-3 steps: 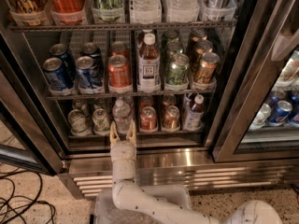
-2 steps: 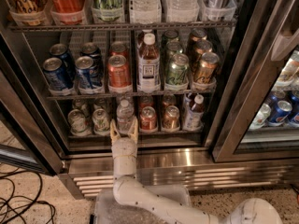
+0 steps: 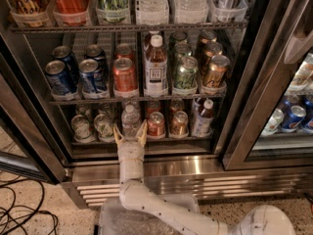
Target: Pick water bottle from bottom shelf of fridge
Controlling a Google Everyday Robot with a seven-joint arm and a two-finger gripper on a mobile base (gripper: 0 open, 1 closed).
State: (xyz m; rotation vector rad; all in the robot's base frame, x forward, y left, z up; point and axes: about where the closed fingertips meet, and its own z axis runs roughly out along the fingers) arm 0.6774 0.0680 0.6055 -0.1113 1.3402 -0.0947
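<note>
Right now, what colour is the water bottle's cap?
White, camera view; end effector open at water bottle.

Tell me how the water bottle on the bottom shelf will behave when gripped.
The water bottle looks like thin clear plastic, so it will probably flex under a hard squeeze. Narrow and upright, it may tip if nudged off-centre by the gripper, which is open and flanks its base.

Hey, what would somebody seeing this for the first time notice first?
The white arm at bottom centre, its gripper open at the bottom shelf of the fridge, fingers either side of the small clear water bottle. Next, the tall amber tea bottle standing among cans on the rack above.
</note>
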